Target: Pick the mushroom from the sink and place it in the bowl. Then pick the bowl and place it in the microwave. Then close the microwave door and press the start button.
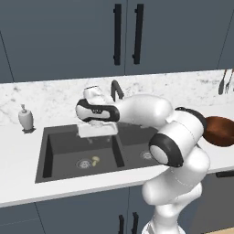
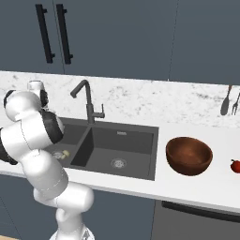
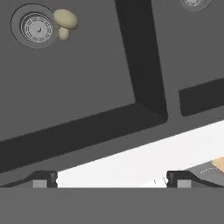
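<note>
The small tan mushroom (image 1: 95, 160) (image 2: 64, 153) lies on the floor of the sink's (image 1: 59, 157) left basin, right beside the round drain (image 1: 83, 162). My gripper (image 1: 97, 135) hangs above the front of that basin, pointing down, open and holding nothing. In the hand view its fingertips (image 3: 43, 179) stand wide apart at the bottom, and the mushroom (image 3: 64, 22) is far off at the upper left, touching the drain (image 3: 36, 27). The reddish-brown bowl (image 2: 189, 155) sits upright and empty on the counter right of the sink (image 2: 122, 150); my arm partly covers the bowl (image 1: 220, 131). The microwave and its door are out of view.
A dark gooseneck faucet (image 2: 86, 101) rises behind the sink's divider. A soap dispenser (image 1: 25, 118) stands on the counter left of the sink. A small red fruit (image 2: 236, 165) lies right of the bowl. Utensils (image 2: 229, 101) hang on the back wall.
</note>
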Robot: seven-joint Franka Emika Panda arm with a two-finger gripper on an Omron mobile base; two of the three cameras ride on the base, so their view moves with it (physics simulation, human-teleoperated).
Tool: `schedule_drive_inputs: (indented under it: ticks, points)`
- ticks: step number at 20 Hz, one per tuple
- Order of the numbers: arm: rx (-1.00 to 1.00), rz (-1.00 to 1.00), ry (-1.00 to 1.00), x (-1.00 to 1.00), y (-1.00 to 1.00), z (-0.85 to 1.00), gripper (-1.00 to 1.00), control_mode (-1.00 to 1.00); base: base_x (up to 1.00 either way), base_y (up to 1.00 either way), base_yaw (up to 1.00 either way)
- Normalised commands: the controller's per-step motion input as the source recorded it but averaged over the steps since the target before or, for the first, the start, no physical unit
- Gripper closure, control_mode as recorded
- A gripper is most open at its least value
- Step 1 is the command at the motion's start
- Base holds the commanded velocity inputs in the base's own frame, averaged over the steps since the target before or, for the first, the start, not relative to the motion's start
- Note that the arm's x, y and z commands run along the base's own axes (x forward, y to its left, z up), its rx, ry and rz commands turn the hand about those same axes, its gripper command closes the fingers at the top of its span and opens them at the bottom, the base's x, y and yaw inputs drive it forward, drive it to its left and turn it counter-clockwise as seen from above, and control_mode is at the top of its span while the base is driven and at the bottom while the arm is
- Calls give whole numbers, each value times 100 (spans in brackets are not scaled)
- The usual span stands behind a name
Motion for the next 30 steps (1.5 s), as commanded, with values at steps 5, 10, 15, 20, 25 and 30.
schedule_drive_inputs:
  ticks: [5,10,15,20,25,30]
  points:
    - [0,-6,-31,2,0,-68,-100,-100,0,0,0]
    - [2,-5,-23,3,0,-43,-100,-100,0,0,0]
    - [0,0,-5,35,0,-32,-100,-100,0,0,0]
    - [-1,0,6,52,0,-33,-100,-100,0,0,0]
    - [-5,0,1,39,2,-39,-100,-100,0,0,0]
    - [-2,0,0,23,10,-26,-100,-100,0,0,0]
